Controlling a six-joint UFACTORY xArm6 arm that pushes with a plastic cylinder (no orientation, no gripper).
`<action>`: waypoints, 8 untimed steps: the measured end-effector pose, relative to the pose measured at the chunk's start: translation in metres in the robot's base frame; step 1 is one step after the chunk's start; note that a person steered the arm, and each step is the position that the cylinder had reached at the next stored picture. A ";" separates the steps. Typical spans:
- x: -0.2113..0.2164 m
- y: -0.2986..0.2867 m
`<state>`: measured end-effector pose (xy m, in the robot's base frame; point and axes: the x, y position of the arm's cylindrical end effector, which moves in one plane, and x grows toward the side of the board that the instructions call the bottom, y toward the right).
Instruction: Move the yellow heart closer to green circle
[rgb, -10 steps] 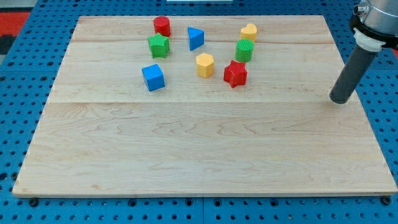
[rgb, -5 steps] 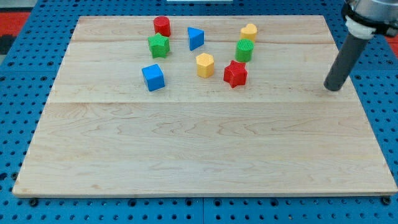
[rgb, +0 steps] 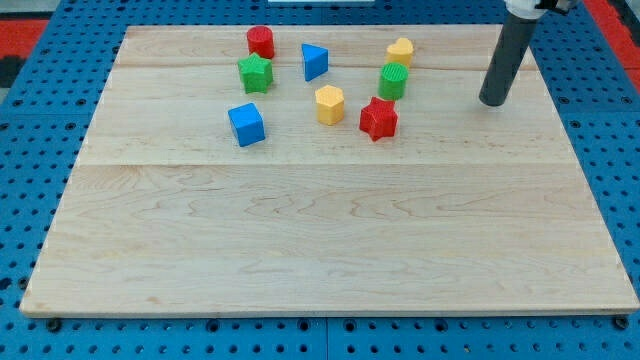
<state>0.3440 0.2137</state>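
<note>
The yellow heart lies near the board's top edge, right of centre. The green circle sits just below it, with a small gap between them. My tip rests on the board to the right of both, about a hand's width from the green circle and slightly lower than it. The rod rises toward the view's top right.
A red star lies just below the green circle. A yellow hexagon, blue triangle, red cylinder, green star and blue cube lie further left on the wooden board.
My tip has moved up and to the left, from near the board's right edge toward the green circle and yellow heart. No block has moved.
</note>
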 end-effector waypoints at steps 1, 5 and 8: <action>0.001 0.000; -0.079 0.000; -0.108 -0.083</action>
<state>0.2359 0.1308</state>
